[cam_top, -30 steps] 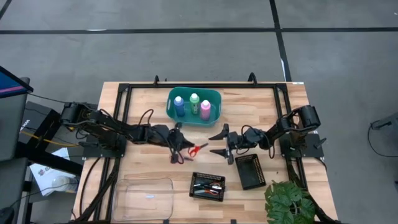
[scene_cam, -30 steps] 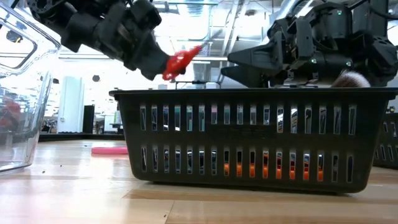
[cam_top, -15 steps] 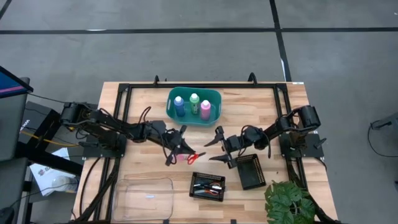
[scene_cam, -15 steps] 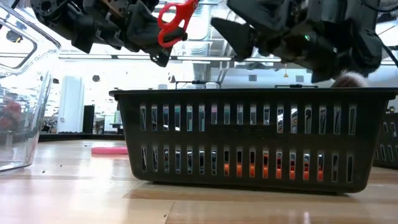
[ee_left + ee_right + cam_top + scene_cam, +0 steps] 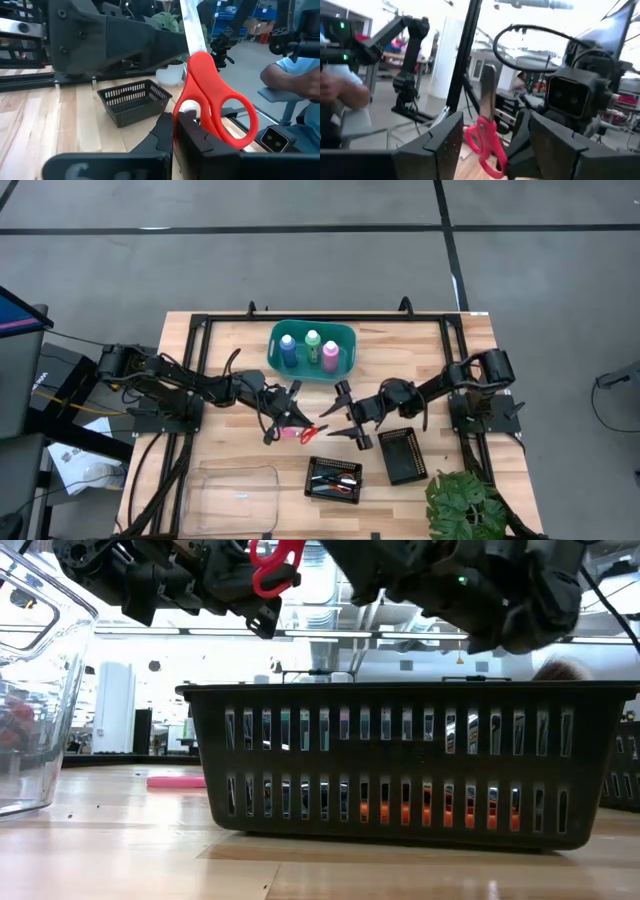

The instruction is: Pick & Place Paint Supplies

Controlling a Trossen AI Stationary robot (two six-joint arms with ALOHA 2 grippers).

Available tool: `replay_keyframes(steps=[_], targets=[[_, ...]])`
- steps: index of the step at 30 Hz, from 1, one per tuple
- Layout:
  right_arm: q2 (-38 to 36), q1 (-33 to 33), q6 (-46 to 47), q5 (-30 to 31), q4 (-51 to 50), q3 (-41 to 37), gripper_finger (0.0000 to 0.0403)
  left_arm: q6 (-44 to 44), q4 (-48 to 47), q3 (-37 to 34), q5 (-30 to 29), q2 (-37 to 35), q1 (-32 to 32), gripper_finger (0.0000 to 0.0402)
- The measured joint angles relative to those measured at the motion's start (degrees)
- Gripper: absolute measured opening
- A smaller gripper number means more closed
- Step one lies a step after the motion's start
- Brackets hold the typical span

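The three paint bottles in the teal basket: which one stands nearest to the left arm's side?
The blue bottle. It stands at the left end of the row; the green bottle is in the middle, the pink bottle rightmost.

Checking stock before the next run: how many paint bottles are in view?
3, all standing in the teal basket at the table's far edge: the blue bottle, the green bottle and the pink bottle. None seem hidden elsewhere.

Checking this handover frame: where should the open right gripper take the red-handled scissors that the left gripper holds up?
Best the silver blades, probably. The left gripper clamps the red-handled scissors at the handle loops, so those are taken. The closed blades stick out free toward the right gripper, whose fingers are spread facing them. Approach from the right arm's side, closing across the blades' flat faces.
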Motion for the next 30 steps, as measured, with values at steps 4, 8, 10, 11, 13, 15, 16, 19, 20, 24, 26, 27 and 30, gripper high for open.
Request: replay_keyframes(steps=[4, 8, 10, 11, 13, 15, 16, 19, 20, 24, 26, 27, 30], targets=[[0.00, -0.17, -2.37, -1.41, -8.49, 4.26, 0.0204, 0.00, 0.24, 0.00, 0.00, 0.00, 0.00, 0.0000], [0.00, 0.39, -4.88, -2.28, -14.40, 7.29, 0.0204, 0.00, 0.43, 0.00, 0.00, 0.00, 0.02, 0.0000], [0.00, 0.64, -5.37, -2.45, -16.02, 8.01, 0.0203, 0.00, 0.46, 0.00, 0.00, 0.00, 0.04, 0.0000], [0.00, 0.74, -5.42, -2.48, -16.24, 8.19, 0.0202, 0.00, 0.44, 0.00, 0.00, 0.00, 0.02, 0.0000], [0.00, 0.75, -5.70, -2.46, -16.15, 8.25, 0.0198, 0.00, 0.46, 0.00, 0.02, 0.00, 0.02, 0.0000], [0.00, 0.73, -5.71, -2.46, -16.31, 8.25, 0.0191, 0.02, 0.45, 0.00, 0.01, 0.00, 0.02, 0.0000], [0.00, 0.73, -5.74, -2.46, -16.43, 8.25, 0.0186, 0.02, 0.46, 0.00, 0.01, 0.00, 0.02, 0.0000], [0.00, 0.64, -5.80, -2.39, -16.88, 8.25, 0.0163, 0.02, 0.46, 0.00, 0.02, 0.00, 0.02, 0.0000], [0.00, 0.62, -5.82, -2.37, -17.12, 8.25, 0.0153, 0.02, 0.48, 0.00, 0.02, 0.00, 0.02, 0.0000], [0.00, 0.60, -7.05, -2.19, -17.92, 8.25, 0.0103, 0.02, 0.63, 0.00, 0.02, 0.00, 0.15, 0.0000], [0.00, 0.60, -7.20, -2.11, -17.81, 8.25, 0.0073, 0.00, 0.74, 0.00, 0.13, 0.00, 0.48, 0.0000], [0.00, 0.54, -7.38, -2.01, -17.80, 8.26, 0.0058, -0.06, 0.68, 0.00, 0.17, 0.00, 0.65, 0.0000], [-0.01, 0.07, -7.77, -2.32, -17.82, 8.34, 0.0016, -0.15, 0.57, 0.00, 0.46, 0.00, 1.10, 0.0000]])
